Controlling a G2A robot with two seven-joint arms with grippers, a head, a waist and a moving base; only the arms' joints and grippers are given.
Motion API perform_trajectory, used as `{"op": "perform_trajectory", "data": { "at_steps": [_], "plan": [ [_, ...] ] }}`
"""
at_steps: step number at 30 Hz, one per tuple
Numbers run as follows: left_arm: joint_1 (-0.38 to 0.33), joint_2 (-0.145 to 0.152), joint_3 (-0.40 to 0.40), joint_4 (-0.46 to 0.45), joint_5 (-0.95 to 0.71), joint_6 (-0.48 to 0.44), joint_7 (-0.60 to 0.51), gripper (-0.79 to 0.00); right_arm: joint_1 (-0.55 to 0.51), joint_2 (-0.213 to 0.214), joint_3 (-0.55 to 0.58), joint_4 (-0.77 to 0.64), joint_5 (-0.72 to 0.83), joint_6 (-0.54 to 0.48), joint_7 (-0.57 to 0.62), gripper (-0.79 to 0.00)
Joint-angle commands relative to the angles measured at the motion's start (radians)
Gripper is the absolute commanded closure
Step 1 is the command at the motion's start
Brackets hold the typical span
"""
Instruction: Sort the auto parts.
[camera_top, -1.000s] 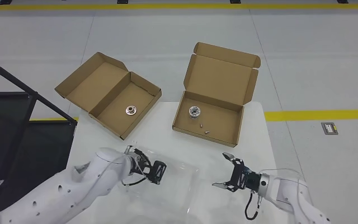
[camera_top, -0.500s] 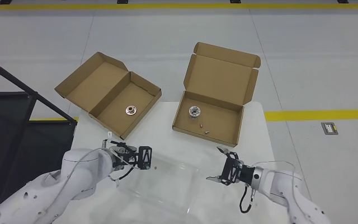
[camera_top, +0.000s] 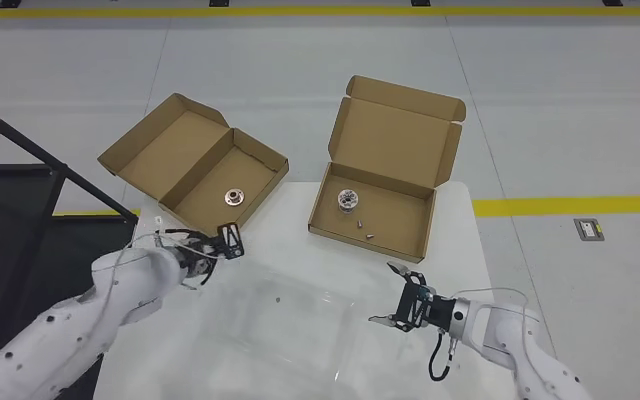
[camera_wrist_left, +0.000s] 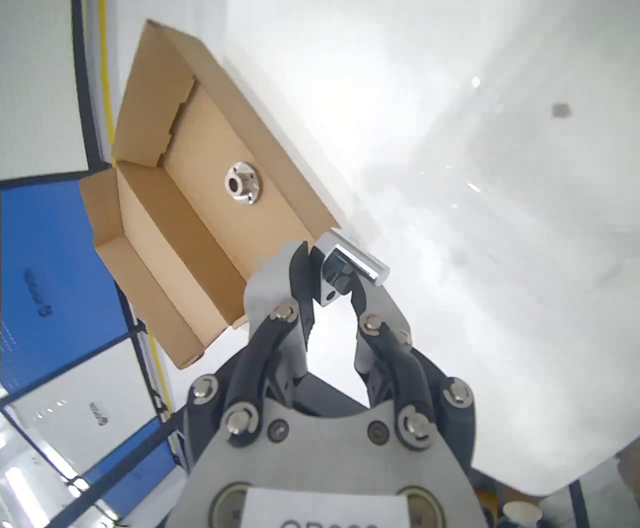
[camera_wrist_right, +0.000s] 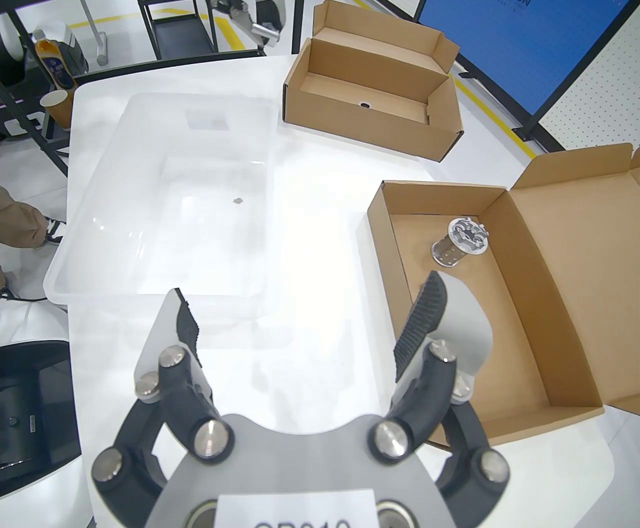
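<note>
left gripper holds a part by the left box, right one waits open

top view: my left gripper (camera_top: 228, 243) sits left of centre, just off the near corner of the left cardboard box (camera_top: 255, 172), over the table (camera_top: 300, 235). wrist cam shows its fingers clamped on a small shiny metal part (camera_wrist_left: 350, 270), w/ a cyl. stub poking out sideways past the pads. the grip is at the fingertips only, so i judge it a light pinch. prob. ok for a short carry, but the part could twist.

the box lid is folded back, so the tray is open from above. one flanged metal hub (camera_top: 234, 197) lies on its floor. the held piece may be the same kind, cant tell for sure. i read this as the drop-off step for that box. the gripper needs to be over the tray before letting go.

right gripper (camera_top: 386, 296) is lower right of frame, over bare table between the clear plastic bin (camera_wrist_right: 110, 295) and the right box (camera_top: 400, 212). its fingers are spread wide w/ nothing between them. i think it's parked out of the left arm's way.

the right box, upper centre-right, holds a round toothed part (camera_top: 347, 199) + two small bits (camera_top: 364, 230). a tiny dark speck (camera_wrist_right: 238, 201) lies in the bin, too small to id.
</note>
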Motion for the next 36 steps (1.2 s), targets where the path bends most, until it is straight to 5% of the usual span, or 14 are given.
{"op": "perform_trajectory", "data": {
  "at_steps": [1, 8, 12, 25, 36],
  "plan": [
    [0.001, -0.008, -0.015, 0.069, 0.021, 0.065, 0.048, 0.0, 0.0, 0.0, 0.0, 0.0, 0.0, 0.0, 0.0, -0.785],
    [-0.017, -0.051, -0.06, 0.298, -0.087, 0.154, 0.243, 0.0, 0.0, 0.0, 0.0, 0.0, 0.0, 0.0, 0.0, -0.785],
    [-0.051, -0.087, -0.057, 0.399, -0.178, 0.075, 0.335, 0.0, 0.0, 0.0, 0.0, 0.0, 0.0, 0.0, 0.0, -0.785],
    [-0.03, -0.099, -0.078, 0.433, -0.185, 0.092, 0.347, 0.0, 0.0, 0.0, 0.0, 0.0, 0.0, 0.0, 0.0, -0.785],
    [-0.159, -0.221, 0.008, 0.653, -0.172, -0.052, 0.353, 0.0, 0.0, 0.0, 0.0, 0.0, 0.0, 0.0, 0.0, -0.785]
  ]
}}
